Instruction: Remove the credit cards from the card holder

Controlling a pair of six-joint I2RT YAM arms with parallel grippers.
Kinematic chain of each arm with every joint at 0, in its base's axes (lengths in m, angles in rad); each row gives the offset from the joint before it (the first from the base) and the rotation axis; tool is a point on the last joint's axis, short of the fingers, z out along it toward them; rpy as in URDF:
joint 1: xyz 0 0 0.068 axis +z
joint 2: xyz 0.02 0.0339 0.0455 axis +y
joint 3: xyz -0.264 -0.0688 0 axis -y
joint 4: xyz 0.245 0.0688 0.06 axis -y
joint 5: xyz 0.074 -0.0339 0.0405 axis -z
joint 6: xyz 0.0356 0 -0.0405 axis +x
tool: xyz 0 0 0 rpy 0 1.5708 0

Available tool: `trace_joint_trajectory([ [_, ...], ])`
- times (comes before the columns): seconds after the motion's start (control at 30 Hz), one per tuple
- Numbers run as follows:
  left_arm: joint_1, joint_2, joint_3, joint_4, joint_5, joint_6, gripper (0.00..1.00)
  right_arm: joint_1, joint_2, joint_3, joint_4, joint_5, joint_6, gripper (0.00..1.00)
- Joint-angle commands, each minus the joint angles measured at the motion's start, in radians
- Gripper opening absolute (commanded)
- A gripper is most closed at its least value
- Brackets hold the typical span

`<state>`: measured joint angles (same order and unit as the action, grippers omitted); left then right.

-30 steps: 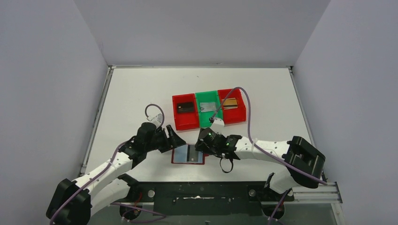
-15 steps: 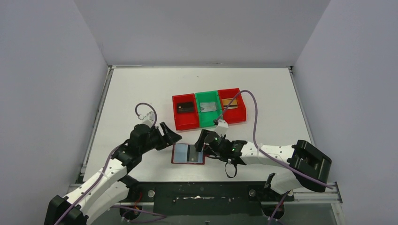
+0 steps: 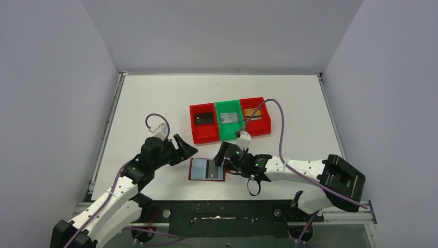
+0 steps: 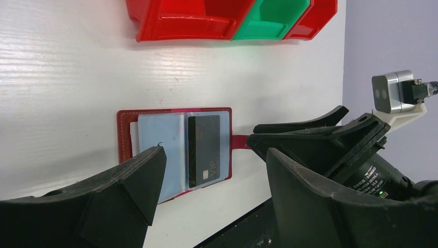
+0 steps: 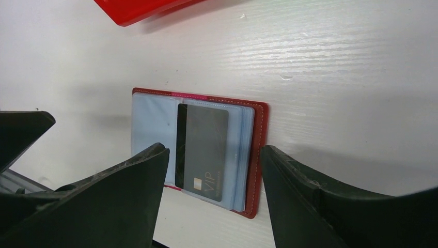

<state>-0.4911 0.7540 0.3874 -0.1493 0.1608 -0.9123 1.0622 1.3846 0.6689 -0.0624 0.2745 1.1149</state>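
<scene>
The card holder lies open flat on the white table near the front edge, dark red with pale blue sleeves. A dark grey credit card marked VIP sits in its right sleeve. My left gripper hovers open just off the holder's upper left corner, with nothing between its fingers. On the other side my right gripper stands open over the holder's right edge, also empty. Three more credit cards lie in the bins: a dark one, a silvery one and a gold one.
Behind the holder stand a red bin, a green bin and a second red bin, side by side. The table's black front rail runs just below the holder. The right arm's cable loops over the bins.
The left arm has drawn back slightly from the card holder, up and to the left. Both pairs of jaws stand wider than a second ago. The holder has not moved.
</scene>
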Motion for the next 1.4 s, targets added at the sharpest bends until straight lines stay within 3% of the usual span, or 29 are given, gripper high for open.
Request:
trace_joint_trajectory([
  [0.0, 0.009, 0.014, 0.015, 0.043, 0.048, 0.012, 0.71, 0.01, 0.013, 0.043, -0.013, 0.044, 0.026, 0.65],
  [0.3, 0.012, 0.085, -0.003, 0.153, 0.172, -0.01, 0.69, 0.02, 0.038, 0.06, -0.029, 0.019, 0.035, 0.62],
  [0.5, 0.007, 0.21, 0.01, 0.238, 0.248, -0.024, 0.63, 0.021, 0.089, 0.077, -0.015, -0.025, 0.015, 0.49],
  [0.83, -0.003, 0.279, 0.023, 0.219, 0.225, -0.012, 0.61, 0.022, 0.117, 0.084, -0.012, -0.063, -0.007, 0.35],
  [1.07, -0.022, 0.316, 0.022, 0.229, 0.222, -0.006, 0.59, 0.021, 0.166, 0.122, -0.065, -0.066, -0.006, 0.33],
  [1.37, -0.042, 0.38, 0.038, 0.204, 0.197, 0.022, 0.57, -0.006, 0.203, 0.107, -0.125, -0.073, 0.032, 0.22],
])
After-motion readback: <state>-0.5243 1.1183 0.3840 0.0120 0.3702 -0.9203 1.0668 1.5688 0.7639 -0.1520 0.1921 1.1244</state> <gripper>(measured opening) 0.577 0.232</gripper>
